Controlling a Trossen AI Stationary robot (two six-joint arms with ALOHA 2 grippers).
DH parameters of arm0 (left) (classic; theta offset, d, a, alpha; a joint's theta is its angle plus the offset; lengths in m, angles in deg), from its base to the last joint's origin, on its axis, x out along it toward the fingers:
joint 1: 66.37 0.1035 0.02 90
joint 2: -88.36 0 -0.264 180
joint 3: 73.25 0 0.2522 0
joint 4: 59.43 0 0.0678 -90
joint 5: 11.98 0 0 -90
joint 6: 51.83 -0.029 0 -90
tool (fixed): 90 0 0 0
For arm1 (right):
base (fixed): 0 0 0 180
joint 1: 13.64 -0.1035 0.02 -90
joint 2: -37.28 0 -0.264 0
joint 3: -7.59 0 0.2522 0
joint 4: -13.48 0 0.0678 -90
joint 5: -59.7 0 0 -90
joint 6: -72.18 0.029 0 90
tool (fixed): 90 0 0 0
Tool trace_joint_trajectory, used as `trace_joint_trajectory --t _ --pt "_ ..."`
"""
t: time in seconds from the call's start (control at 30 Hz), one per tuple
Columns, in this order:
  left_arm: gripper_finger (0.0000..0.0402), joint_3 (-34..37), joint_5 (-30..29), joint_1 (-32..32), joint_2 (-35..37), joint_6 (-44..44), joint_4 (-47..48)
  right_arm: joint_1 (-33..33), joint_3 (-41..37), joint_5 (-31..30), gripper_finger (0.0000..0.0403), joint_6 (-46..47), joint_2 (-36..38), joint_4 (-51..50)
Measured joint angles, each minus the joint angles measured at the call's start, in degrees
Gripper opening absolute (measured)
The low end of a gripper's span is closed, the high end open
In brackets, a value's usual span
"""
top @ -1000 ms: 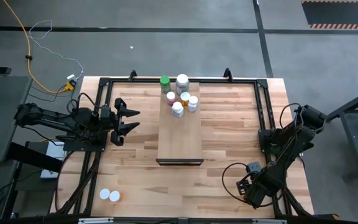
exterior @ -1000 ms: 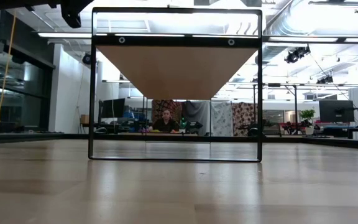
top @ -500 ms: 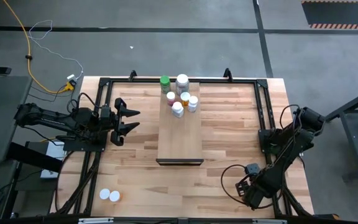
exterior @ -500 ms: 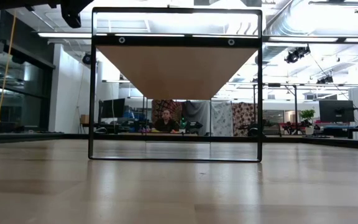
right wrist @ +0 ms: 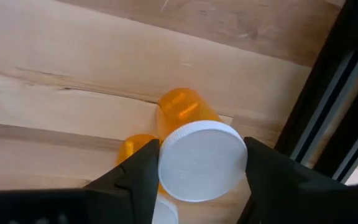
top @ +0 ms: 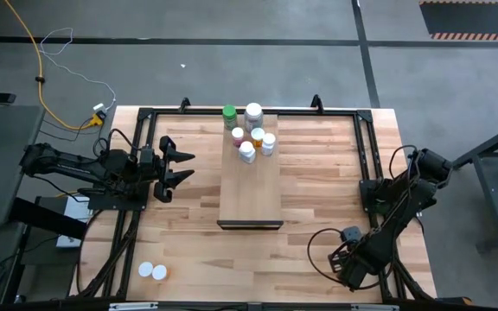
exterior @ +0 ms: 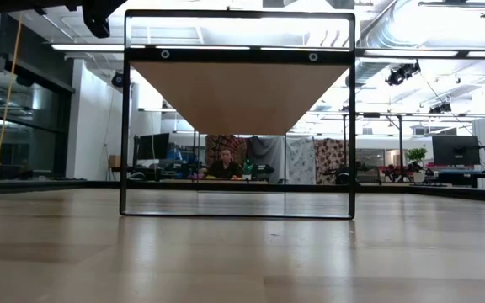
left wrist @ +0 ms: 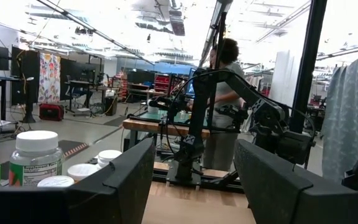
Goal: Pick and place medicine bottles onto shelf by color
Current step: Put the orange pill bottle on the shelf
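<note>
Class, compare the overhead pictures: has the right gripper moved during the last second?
Hardly. The right gripper is still by the black frame rail, staying low at the near edge.

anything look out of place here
Mostly tidy: six bottles stand upright at the shelf's far end. Two white-capped bottles sit apart by the table's near-left corner, off the shelf. Nothing looks spilled.

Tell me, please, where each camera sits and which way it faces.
High: above the table, facing straight down; shows both arms, the shelf and the open left pincer.
Low: at tabletop height, facing the shelf's front and the room; little of the robot shows.
Left wrist: looks across past its own fingers to the right arm.
Right wrist: faces down; the right pincer grips an orange bottle.
Shared: high and left wrist both show the shelf's bottles.
</note>
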Motion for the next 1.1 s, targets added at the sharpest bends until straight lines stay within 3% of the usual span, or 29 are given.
trace_joint_trajectory --t 0.23,0.43,0.57,0.73,0.93,1.1 --pt "0.0213 0.0 0.0 -0.01 0.0 0.0 0.0 -0.02 0.0 0.1 0.021 -2.66 1.62 -0.83" --pt "0.0213 0.0 0.0 0.0 0.0 0.0 0.0 -0.02 0.0 -1.37 0.0193 -3.02 5.54 -4.21" --pt "0.0213 0.0 0.0 -0.01 0.0 0.0 0.0 -0.02 0.0 -7.08 0.019 -5.21 10.08 -5.32" --pt "0.0213 0.0 0.0 0.0 0.02 0.0 0.0 0.42 0.0 -19.03 0.0201 -9.35 16.84 -5.11" --pt "0.0213 0.0 0.0 0.0 0.0 0.0 0.0 4.17 0.0 -35.07 0.0202 -25.99 23.72 1.16" --pt "0.0213 0.0 0.0 -0.02 0.0 0.0 -0.02 12.04 0.0 -38.96 0.0203 -47.41 26.32 11.8"
